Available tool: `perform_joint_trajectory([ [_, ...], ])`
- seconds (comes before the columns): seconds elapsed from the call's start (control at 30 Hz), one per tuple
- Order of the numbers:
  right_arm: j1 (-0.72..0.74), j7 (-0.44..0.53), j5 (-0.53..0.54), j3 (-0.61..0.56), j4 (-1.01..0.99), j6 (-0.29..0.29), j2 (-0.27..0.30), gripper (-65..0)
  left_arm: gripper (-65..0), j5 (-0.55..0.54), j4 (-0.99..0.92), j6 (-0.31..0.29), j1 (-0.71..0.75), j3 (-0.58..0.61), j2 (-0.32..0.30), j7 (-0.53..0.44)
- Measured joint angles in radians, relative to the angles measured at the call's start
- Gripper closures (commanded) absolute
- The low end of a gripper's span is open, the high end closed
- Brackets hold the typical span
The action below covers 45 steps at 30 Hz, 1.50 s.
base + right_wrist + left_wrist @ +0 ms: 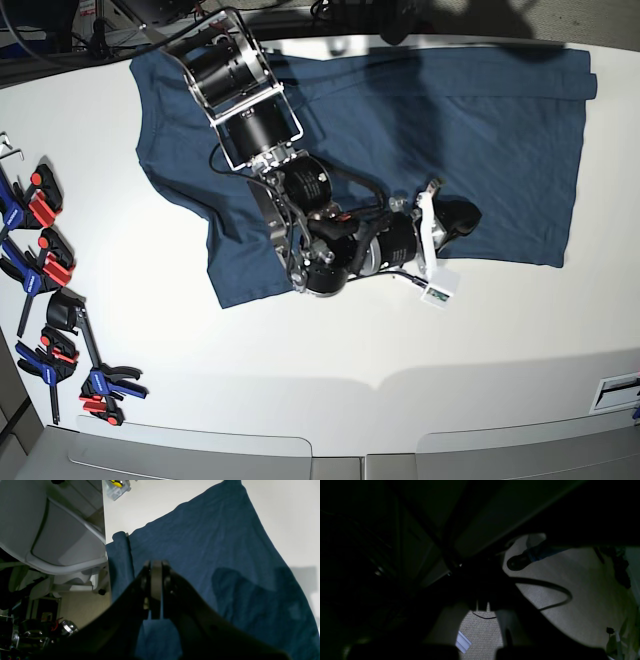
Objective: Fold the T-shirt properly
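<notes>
- Navy cotton T-shirt (420,120) lies spread flat on the white worktop (300,350), covering the base view from 10 to 2 o'clock; one sleeve points to 9 o'clock, the hem runs down the 3 o'clock side.
- Shirt's far edge reaches the worktop's 12 o'clock rim; in the right wrist view a strip of the cloth (120,555) hangs over that rim.
- Right tool (455,218) sits over the shirt's near edge, right of centre at about 4 o'clock from the middle of the base view; its arm comes in from 11 o'clock across the cloth.
- Right tool (156,585) in its own wrist view: fingers clenched flat together, nothing between the pads, blue cloth beneath. Whether the tips touch the cloth I cannot tell.
- Left tool (482,605): wrist view is nearly black, only a dark outline against pale carpet (570,585); it counts as clenched, with nothing seen in it. Left arm does not show in the base view.
- Left wrist view also shows a black cable (552,590) looping over the carpet and a caster wheel (517,562) at about 3 o'clock.
- Blue and red-black clamps (45,260) lie along the worktop's 9 o'clock edge, well apart from the shirt.
- Clear container with something yellow (117,486) stands on the worktop at 11 o'clock of the right wrist view.
</notes>
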Motion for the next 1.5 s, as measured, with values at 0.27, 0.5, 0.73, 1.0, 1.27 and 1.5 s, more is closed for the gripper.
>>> perform_joint_trajectory([
  [0.27, 0.000, 0.006, 0.000, 0.000, 0.000, 0.000, 0.000, 0.0, 0.0, 0.000, 0.000, 0.000, 0.000, 0.000, 0.000, 0.000],
  [0.5, 0.000, 0.008, 0.077, 0.006, 0.000, 0.000, 0.000, 0.0, 0.0, 0.000, 0.000, 0.000, 0.000, 0.000, 0.000, 0.000],
  [0.73, 0.000, 0.043, 0.185, 0.077, 0.000, 0.000, 0.000, 0.0, 0.0, 0.000, 0.000, 0.000, 0.000, 0.000, 0.000, 0.000],
  [1.0, 0.000, 0.055, 0.268, 0.109, 0.000, 0.000, -0.001, 0.0, 0.0, 0.000, 0.000, 0.000, 0.000, 0.000, 0.000, 0.000],
  [1.27, 0.000, 0.053, 0.286, 0.109, 0.000, 0.000, 0.000, 0.0, 0.0, 0.000, 0.000, 0.000, 0.000, 0.000, 0.000, 0.000],
  [1.5, 0.000, 0.039, 0.286, 0.109, 0.000, 0.000, -0.002, 0.0, 0.0, 0.000, 0.000, 0.000, 0.000, 0.000, 0.000, 0.000],
])
